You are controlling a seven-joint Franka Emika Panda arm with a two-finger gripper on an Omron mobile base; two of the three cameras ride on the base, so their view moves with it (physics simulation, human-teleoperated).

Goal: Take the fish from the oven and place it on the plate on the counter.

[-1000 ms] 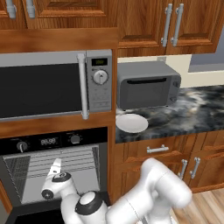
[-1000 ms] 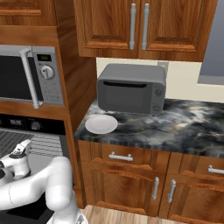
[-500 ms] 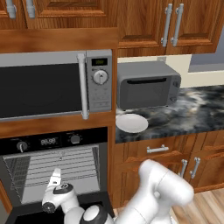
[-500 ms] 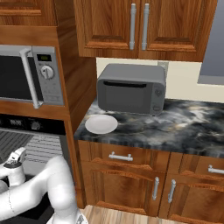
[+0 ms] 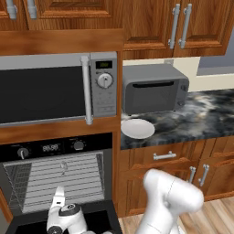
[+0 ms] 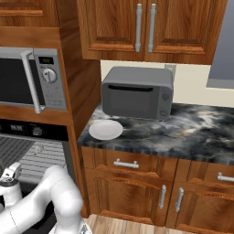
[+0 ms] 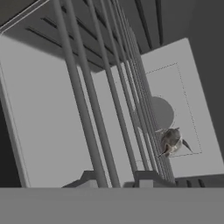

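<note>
The oven (image 5: 50,147) stands open at the lower left, its wire rack (image 5: 55,176) showing in the grey interior. The tiny silvery fish (image 5: 64,167) lies on that rack, toward the back. In the hand view the fish (image 7: 171,141) shows through the rack bars, right of centre. My gripper (image 5: 59,195) hangs low in front of the cavity, below and in front of the fish, gripping the front of the rack. The white plate (image 5: 137,129) rests bare on the marbled counter (image 5: 201,119), also seen as plate (image 6: 105,130).
A silver-panelled microwave (image 5: 55,91) sits right above the oven. A small grey boxy appliance (image 5: 155,89) stands behind the plate. The oven door (image 5: 91,221) lies open below my hand. Wooden drawers (image 6: 132,164) run under the counter.
My hand has drawn back out of the oven, pulling the rack with it. The fish has come forward with the rack; the plate has not moved.
</note>
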